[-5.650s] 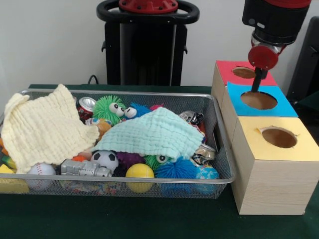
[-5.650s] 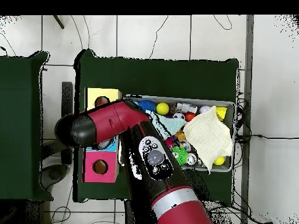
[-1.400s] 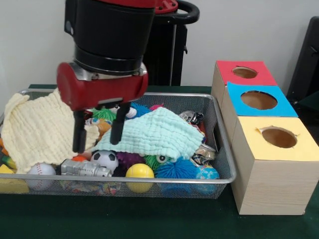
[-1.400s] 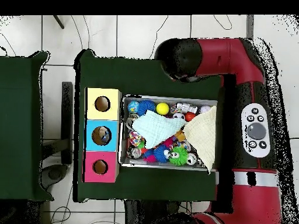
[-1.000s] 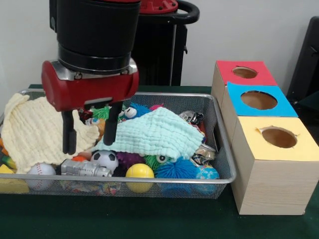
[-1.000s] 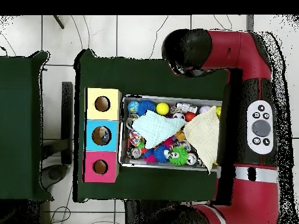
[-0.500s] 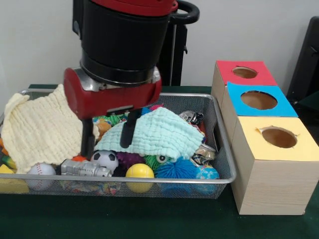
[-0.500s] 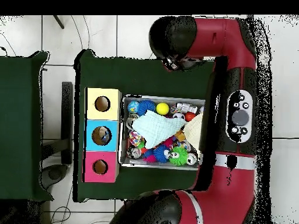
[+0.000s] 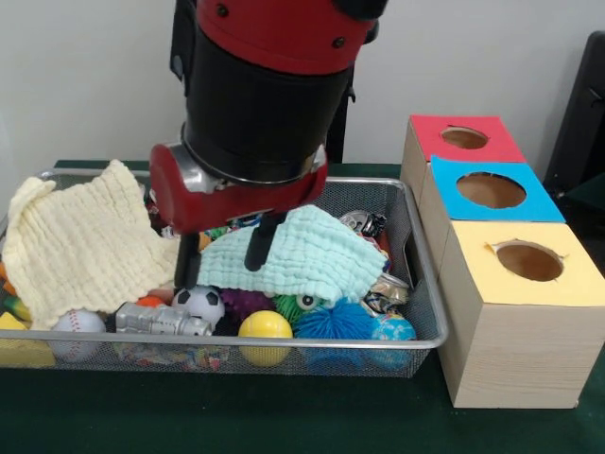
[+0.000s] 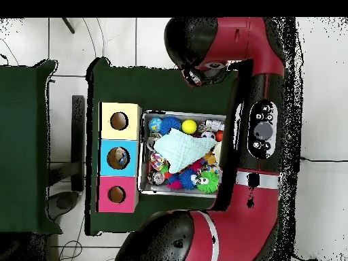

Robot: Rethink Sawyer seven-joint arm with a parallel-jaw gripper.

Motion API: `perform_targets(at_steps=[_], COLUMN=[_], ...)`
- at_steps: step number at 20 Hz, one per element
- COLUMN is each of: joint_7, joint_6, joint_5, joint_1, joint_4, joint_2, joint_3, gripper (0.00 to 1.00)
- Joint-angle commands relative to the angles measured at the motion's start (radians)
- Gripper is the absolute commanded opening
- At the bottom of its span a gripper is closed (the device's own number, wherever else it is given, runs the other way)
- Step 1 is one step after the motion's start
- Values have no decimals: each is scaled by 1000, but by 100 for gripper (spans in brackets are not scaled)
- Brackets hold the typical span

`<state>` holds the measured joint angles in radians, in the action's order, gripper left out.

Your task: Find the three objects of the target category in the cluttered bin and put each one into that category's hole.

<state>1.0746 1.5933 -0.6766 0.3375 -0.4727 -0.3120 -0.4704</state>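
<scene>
Two spread fingers (image 9: 258,248) high in front of the bin.

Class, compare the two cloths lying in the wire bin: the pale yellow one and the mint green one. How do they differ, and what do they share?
The pale yellow cloth lies at the front view's left end of the bin, one corner draped over the rim; the mint green cloth lies nearer the middle, wholly inside. The gripper hangs before the green cloth's edge, with one finger in front of it; the yellow cloth lies beside it. Both are crinkled fabric squares covering toys.
</scene>
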Motion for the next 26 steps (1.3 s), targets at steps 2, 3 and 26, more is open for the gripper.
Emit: perform_targets(at_steps=[2,3,26], joint_7=[-397,-415,-492], joint_6=[143,150,-120], joint_5=[-102,-105,205], joint_1=[66,71,354], joint_4=[76,89,-678], joint_2=[62,67,-487], joint_3=[-44,-55,-10], gripper=[100,100,100])
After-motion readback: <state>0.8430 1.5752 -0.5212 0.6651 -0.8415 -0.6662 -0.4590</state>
